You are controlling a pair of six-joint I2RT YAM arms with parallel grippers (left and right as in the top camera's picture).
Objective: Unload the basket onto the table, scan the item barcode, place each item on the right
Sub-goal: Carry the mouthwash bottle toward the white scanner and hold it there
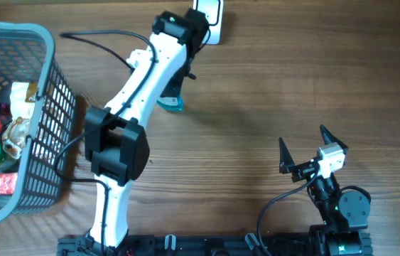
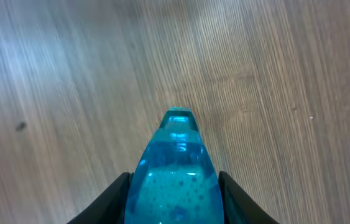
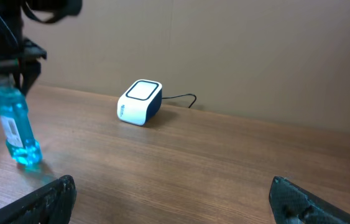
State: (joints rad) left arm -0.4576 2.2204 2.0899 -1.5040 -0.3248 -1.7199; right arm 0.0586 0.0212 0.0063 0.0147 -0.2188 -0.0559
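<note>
Your left gripper [image 2: 175,190] has the blue bottle [image 3: 17,127] by its upper part, carried neck-up and slightly tilted. That suits the task: the white label faces outward on the side, free to be presented to the white scanner [image 3: 140,101]. The bottle is low over the table [image 1: 256,92], near the scanner but not yet in front of its window. You cannot tell whether its base touches the wood. The 2 left jaws are partly closed and pressed against either side of the bottle, gripping it. Your right gripper [image 1: 306,146] sits well apart at the near edge, jaws spread fully and holding nothing, probably parked out of the way. The basket [image 1: 43,107] of other items stands at the far left.
</note>
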